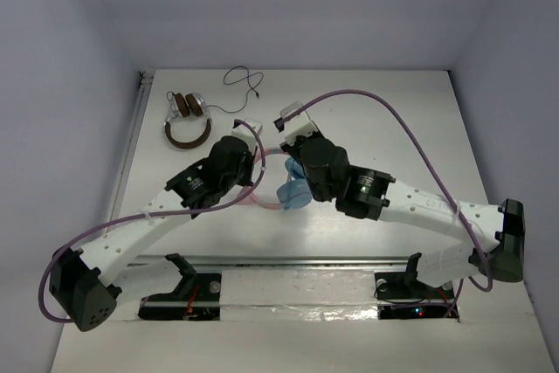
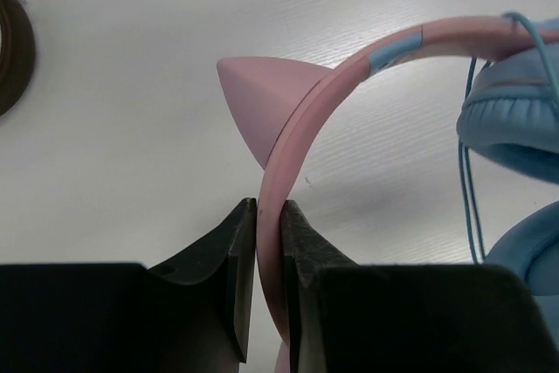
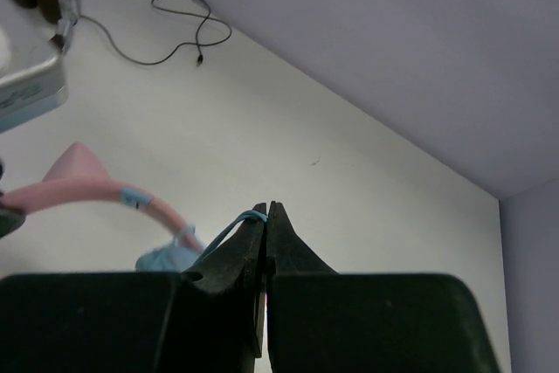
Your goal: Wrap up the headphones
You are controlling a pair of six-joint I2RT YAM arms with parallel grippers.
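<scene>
The headphones (image 1: 292,194) lie mid-table between the two arms, mostly hidden under them. In the left wrist view the pink headband (image 2: 297,137) with a cat ear (image 2: 253,102) runs between the jaws of my left gripper (image 2: 269,216), which is shut on it. The light-blue ear cups (image 2: 515,128) sit at the right. My right gripper (image 3: 266,210) is shut on the thin light-blue cable (image 3: 223,229), which runs down left from the fingertips toward an ear cup (image 3: 166,259). The headband also shows in the right wrist view (image 3: 87,188).
Brown headphones with silver trim (image 1: 186,117) lie at the back left, their black cable (image 1: 243,85) looping toward the back edge. Grey walls enclose the table on three sides. Purple arm cables arch over the table.
</scene>
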